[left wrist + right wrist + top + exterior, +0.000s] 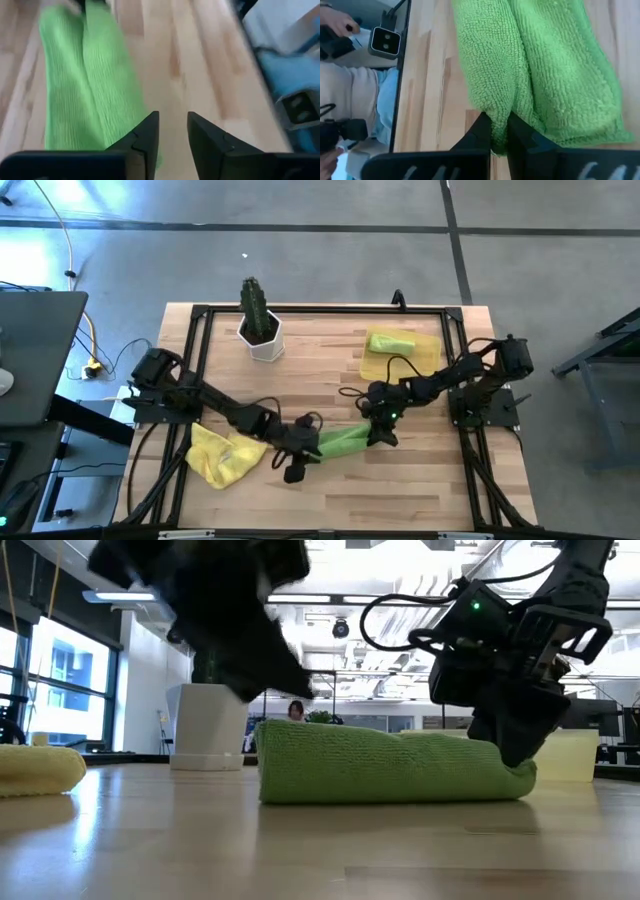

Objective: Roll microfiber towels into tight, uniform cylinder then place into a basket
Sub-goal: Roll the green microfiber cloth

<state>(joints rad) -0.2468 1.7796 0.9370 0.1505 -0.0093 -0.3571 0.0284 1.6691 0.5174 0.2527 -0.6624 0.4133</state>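
Right now the right gripper [499, 131] pinches a fold of the rolled lime green towel [345, 442], its two dark fingers [480, 132] closed on the cloth at the roll's right end, near the middle of the wooden table [420, 480]. In the low view that gripper [515, 750] presses down onto the end of the roll, which lies flat on the wood as a long, low bundle with a seam running along its length.

At the roll's other end sits the left gripper [172, 132], its fingers parted with bare wood showing in the gap between them; they hold nothing, and the green cloth lies just beside the left finger [145, 137]. From above, this gripper [297, 465] is at the left end of the roll, the arm reaching in from the table's left edge.

Farther left, a bright yellow towel [225, 455] lies crumpled in a loose heap, close to the left arm and near the table's front left part.

Toward the back right, the translucent yellow basket [430, 358] rests on the table with a second lime green towel [390, 341] rolled up inside it, along its back side.

A white pot with a green cactus [260, 330] stands at the back, left of the basket and well apart from it.
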